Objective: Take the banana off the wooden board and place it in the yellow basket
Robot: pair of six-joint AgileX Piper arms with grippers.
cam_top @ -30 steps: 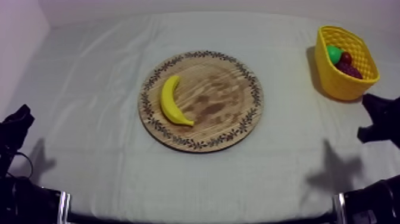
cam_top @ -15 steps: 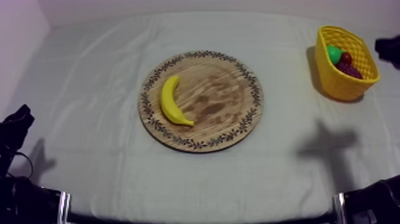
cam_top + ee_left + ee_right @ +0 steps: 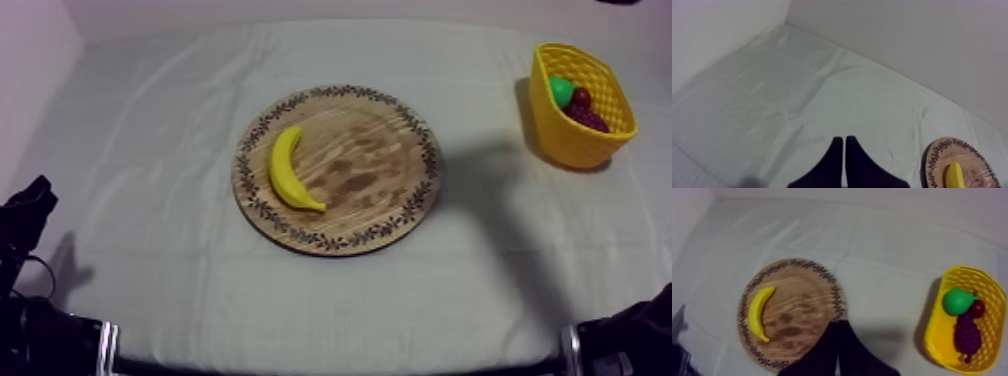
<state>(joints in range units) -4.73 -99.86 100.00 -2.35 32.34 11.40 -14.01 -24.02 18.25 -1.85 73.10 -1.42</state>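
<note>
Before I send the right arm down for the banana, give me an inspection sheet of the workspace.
Surface: grey-white cloth, creased, lying flat.
Banana: on the wooden board, untouched.
Yellow basket: at the table's right, holding a pear, a small red fruit and grapes.
Clutter: nothing seen.
Left gripper: shut on nothing, over bare cloth beside the board.
Right gripper: shut on nothing, high up on the basket side.
Cables: nothing seen on the cloth.
Surroundings: pale walls.
</note>
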